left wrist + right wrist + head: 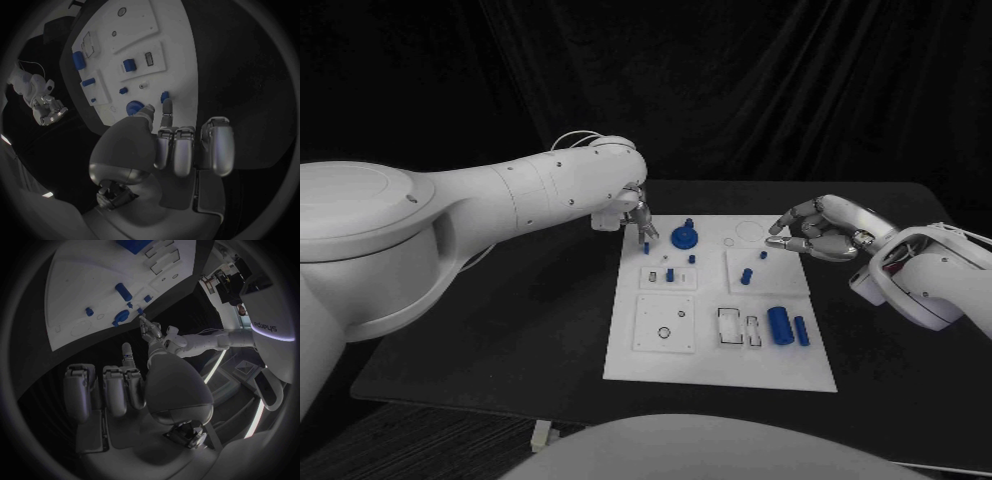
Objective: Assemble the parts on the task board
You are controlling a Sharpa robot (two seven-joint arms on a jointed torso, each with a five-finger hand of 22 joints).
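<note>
The step in hand looks like seating a small blue peg (645, 245) at the far left corner of the task board (718, 372) — the left hand (633, 212) is just above it, not holding it, wanting a straight, gentle press — while the right hand (821, 230) hovers half-curled, holding nothing.

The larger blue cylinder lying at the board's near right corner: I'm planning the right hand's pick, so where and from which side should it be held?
Probably across the middle of the larger blue cylinder, fingers coming from above. It lies flat on the task board, its length running near to far, so its long sides offer the grip. A smaller blue cylinder lies close alongside, leaving little room there.
</note>
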